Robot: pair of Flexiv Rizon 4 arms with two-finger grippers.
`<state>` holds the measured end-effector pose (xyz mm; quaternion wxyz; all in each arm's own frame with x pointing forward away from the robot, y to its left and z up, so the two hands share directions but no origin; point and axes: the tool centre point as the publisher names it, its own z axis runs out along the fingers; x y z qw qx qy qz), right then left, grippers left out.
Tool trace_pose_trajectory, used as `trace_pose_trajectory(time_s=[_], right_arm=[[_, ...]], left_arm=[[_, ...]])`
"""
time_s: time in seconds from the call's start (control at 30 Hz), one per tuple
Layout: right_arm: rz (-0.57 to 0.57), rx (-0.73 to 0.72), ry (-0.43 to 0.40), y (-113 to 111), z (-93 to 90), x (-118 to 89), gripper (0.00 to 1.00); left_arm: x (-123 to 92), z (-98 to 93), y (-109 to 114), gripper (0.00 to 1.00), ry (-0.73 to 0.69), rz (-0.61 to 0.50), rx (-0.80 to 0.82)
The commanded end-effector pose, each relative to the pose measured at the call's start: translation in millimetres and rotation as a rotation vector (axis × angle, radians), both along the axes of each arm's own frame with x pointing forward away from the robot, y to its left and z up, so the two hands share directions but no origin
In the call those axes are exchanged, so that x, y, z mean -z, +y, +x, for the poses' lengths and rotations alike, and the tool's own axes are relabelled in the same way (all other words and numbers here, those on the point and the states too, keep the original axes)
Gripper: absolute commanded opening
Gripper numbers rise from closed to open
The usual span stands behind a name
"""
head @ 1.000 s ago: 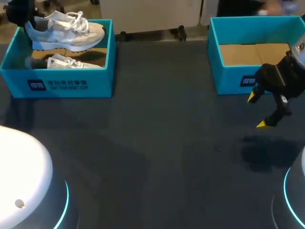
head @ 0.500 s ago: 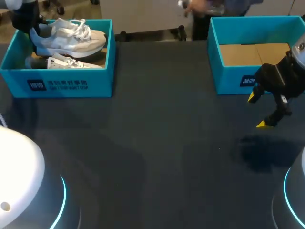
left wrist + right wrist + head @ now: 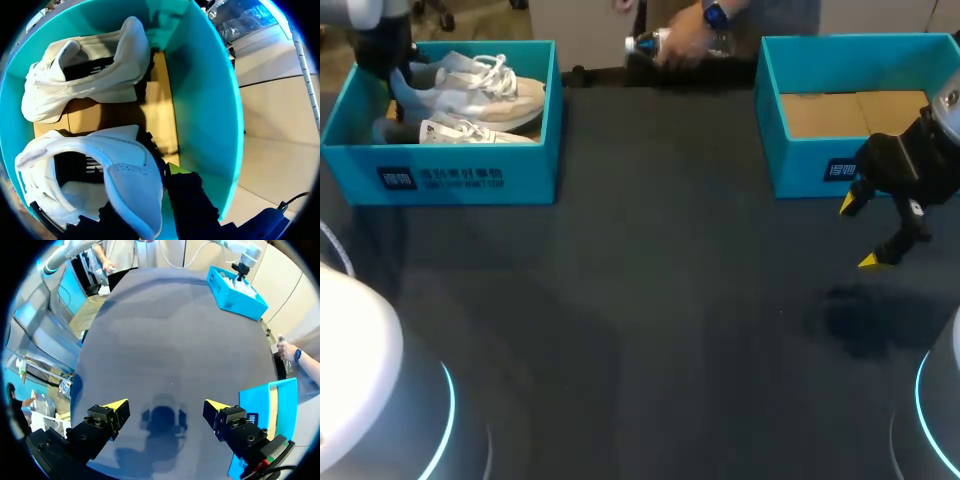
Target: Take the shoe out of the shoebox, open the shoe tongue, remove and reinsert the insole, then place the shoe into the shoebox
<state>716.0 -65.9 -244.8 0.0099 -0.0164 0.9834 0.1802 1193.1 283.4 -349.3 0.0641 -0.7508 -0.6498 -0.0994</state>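
The left shoebox (image 3: 460, 175), teal with a cardboard floor, sits at about 10 o'clock on the dark table (image 3: 650, 290). The left gripper (image 3: 382, 58) reaches into the box at its 9 o'clock end and is clamped on the heel of the shoe (image 3: 470, 88), a white and pale grey trainer with white laces. In the left wrist view one yellow-tipped finger presses the outside of the heel. The other finger sits on the inner side of the collar, so the heel is pinched between them.

The shoe's toe points toward 3 o'clock. Its heel end is raised near the box rim, and the shoe hangs beside the second shoe (image 3: 470, 132). That second shoe lies lower in the box, along the wall on the 6 o'clock side. From the left wrist it shows ahead of the gripper, resting on the cardboard floor.

The right shoebox (image 3: 810, 172), also teal, stands at about 2 o'clock, well apart from the left one. Only its cardboard bottom shows inside.

The right gripper (image 3: 860, 232) hangs at about 3 o'clock, just in front of the right shoebox's near wall and above the tabletop. Its yellow tips (image 3: 116, 405) are spread wide with nothing between them. Its shadow falls on the table beneath it.
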Motion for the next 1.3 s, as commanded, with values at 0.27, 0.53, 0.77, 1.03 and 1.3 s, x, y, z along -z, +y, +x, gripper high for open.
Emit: trace_pose_trajectory(time_s=[0.27,0.53,0.77,1.03,1.3], right_arm=[[-0.002,0.001,0.0,0.8,0.0,1.1,1.0],[-0.002,0.001,0.0,0.8,0.0,1.1,1.0],[-0.002,0.001,0.0,0.8,0.0,1.1,1.0],[-0.002,0.001,0.0,0.8,0.0,1.1,1.0],[-0.002,0.001,0.0,0.8,0.0,1.1,1.0]], left_arm=[[21.6,8.8,0.1,0.0,0.034,0.004,0.025],[31.4,7.4,0.1,0.0,0.045,-0.002,0.03],[34.1,2.6,0.7,0.3,0.051,0.001,0.01],[26.8,-1.8,-0.2,0.63,0.053,-0.002,-0.007],[14.3,-6.9,-2.9,1.0,0.052,-0.011,-0.004]])
